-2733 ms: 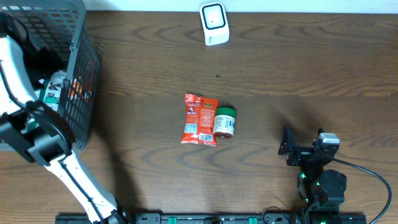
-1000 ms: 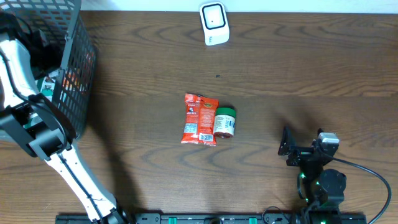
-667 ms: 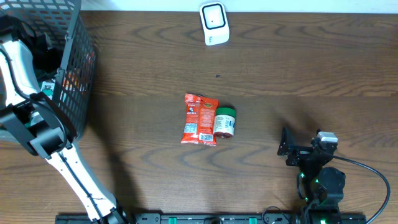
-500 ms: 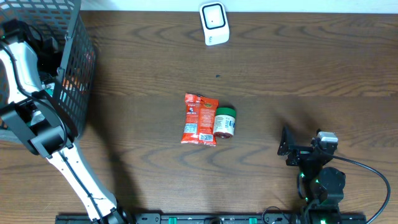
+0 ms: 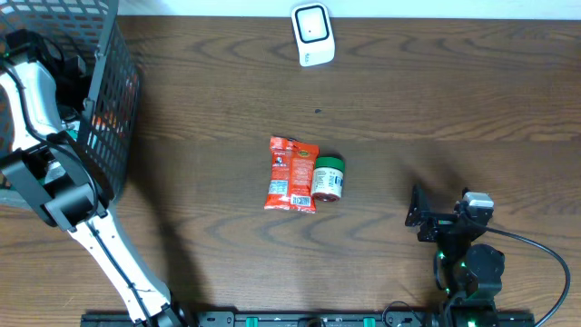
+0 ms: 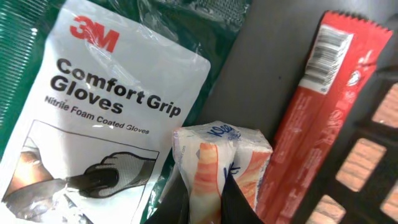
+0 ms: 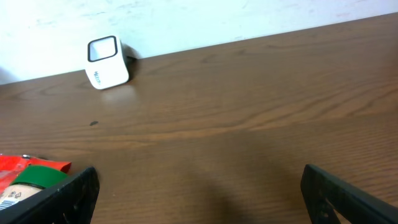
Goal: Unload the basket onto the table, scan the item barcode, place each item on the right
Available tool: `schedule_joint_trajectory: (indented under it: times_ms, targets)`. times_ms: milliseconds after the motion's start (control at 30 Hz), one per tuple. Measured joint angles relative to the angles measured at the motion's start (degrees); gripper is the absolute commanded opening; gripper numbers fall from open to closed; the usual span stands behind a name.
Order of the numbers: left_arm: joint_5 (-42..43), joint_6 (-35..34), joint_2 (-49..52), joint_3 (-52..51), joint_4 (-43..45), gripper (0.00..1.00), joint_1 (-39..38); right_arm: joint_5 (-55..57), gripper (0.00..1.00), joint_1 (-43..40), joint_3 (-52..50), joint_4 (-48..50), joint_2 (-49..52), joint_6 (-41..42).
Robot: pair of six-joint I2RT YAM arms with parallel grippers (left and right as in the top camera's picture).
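Inside the grey plastic basket (image 5: 111, 100) at the table's left, my left gripper (image 6: 204, 182) is shut on a small white and orange tissue pack (image 6: 219, 149); its dark fingers pinch the pack's lower end. No barcode shows on the pack. The white scanner (image 5: 312, 34) stands at the table's far edge, also in the right wrist view as the scanner (image 7: 107, 62). My right gripper (image 7: 199, 193) is held above the table at the front right, open, with only bare wood between its fingers.
Under the tissue pack lie a 3M gloves packet (image 6: 106, 118) and a long red packet (image 6: 317, 106) with a barcode. A red snack packet (image 5: 290, 173) and a green-lidded jar (image 5: 328, 178) lie mid-table. Basket mesh walls surround my left gripper.
My left gripper has closed on the tissue pack inside the basket, and the left arm shifted slightly. The right arm has not moved.
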Motion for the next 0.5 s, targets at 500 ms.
schedule_joint_trajectory:
  times_ms: [500]
  targets:
    - [-8.72, -18.62, -40.06, -0.59, -2.29, 0.07, -0.02, 0.00, 0.99, 0.00, 0.00, 0.74, 0.11, 0.00]
